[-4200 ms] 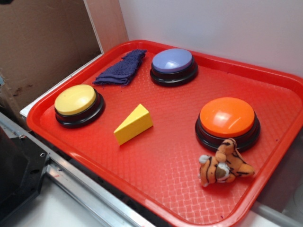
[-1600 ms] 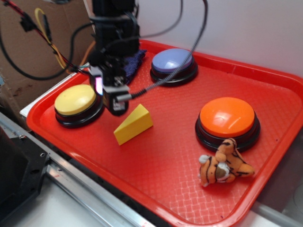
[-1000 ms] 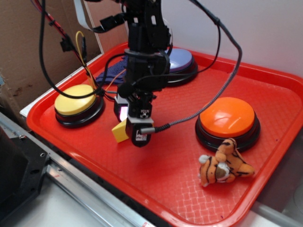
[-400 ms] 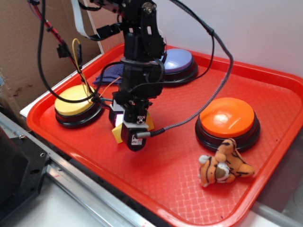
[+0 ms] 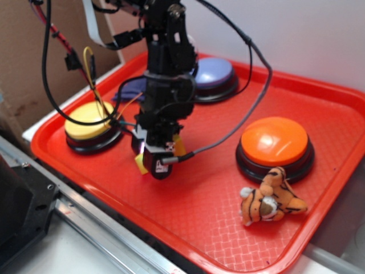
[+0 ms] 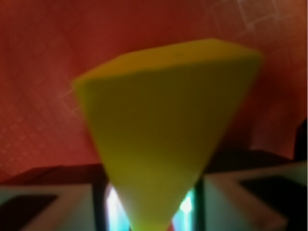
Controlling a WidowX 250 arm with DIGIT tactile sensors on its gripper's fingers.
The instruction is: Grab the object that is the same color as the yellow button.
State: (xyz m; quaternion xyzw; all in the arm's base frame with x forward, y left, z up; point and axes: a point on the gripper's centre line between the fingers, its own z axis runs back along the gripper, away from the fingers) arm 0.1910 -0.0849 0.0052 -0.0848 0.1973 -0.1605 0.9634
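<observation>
**A:** The gripper (image 5: 155,161) is lowered over the yellow wedge (image 6: 166,130) near the front left of the red tray (image 5: 319,103). In the wrist view the narrow tip of the wedge is seen between the two fingers (image 6: 45,207), which stand on either side of it. Whether they are pressed onto it cannot be told.

**B:** How would the wedge be expected to handle?

**A:** A solid, stiff, light block is suggested, with smooth matte faces. Its sloped sides could let it be squeezed out of the jaws, so a hold further up, toward the thick end, is judged safer than one at the taper.

**B:** And the surroundings?

**A:** In the exterior view only slivers of yellow are shown beside the gripper. The yellow button (image 5: 88,121) is placed just to the left, near the tray's raised rim. The orange button (image 5: 275,141) and the tiger toy (image 5: 269,203) are set well apart to the right; the lavender-blue button (image 5: 214,71) and the dark blue cloth (image 5: 132,87) lie behind. Open tray floor is left toward the front and right, so room for lifting straight up is judged ample.
</observation>
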